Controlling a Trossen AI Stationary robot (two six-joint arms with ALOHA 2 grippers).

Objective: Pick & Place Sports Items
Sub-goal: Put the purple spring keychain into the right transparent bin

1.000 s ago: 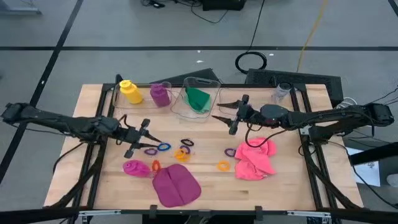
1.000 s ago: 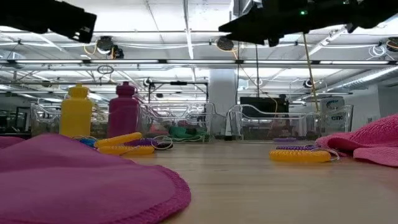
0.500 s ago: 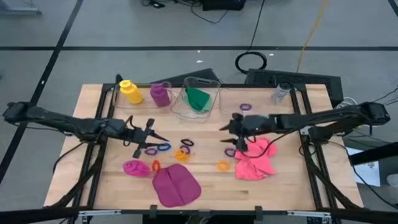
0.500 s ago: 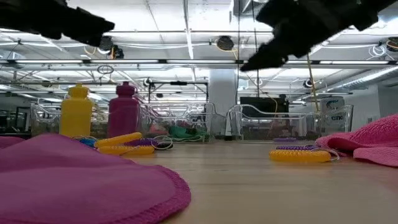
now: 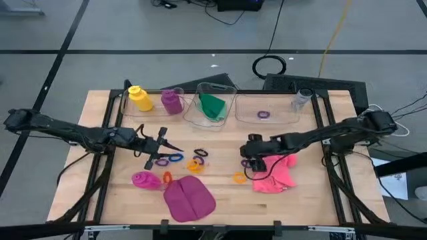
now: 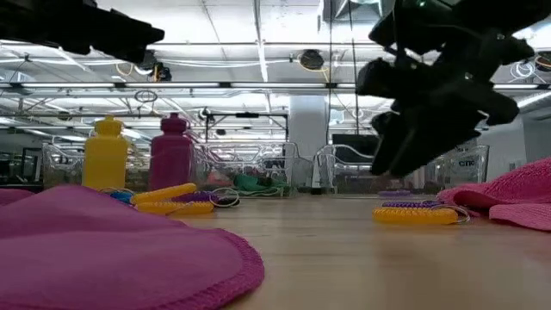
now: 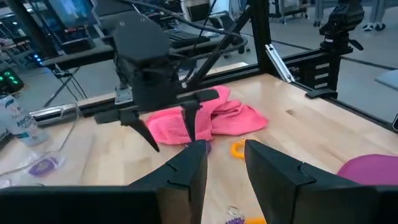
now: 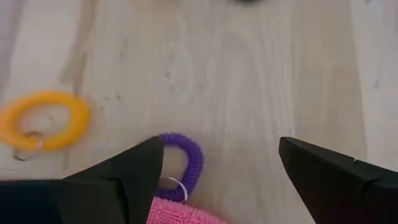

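Table [image 5: 220, 200], pale wooden top in a dark frame: work surface bearing all items.

Clear plastic bins [image 5: 267, 109], along the far edge: one holds a soft green cloth [image 5: 212, 105], another a single small purple ring [image 5: 263, 114].

Round magenta cloth [image 5: 189, 199], near edge; crumpled pink cloth [image 5: 275, 171], right of centre.

Right gripper [image 5: 251, 155], dark two-finger claw: spread wide, empty, poised over a small purple coiled ring [image 8: 184, 163] lying on the wood, partly tucked under the pink cloth's edge.

Left gripper [image 5: 162, 147]: fingers narrowly parted, nothing visibly held, waiting above the loose rings left of centre.

Small orange coiled ring [image 8: 42, 120], just beside the purple one.

Step, as judged: approach for picking the purple ring. Next move calls for lowering so the fingers straddle the coil, closing without snagging the cloth.
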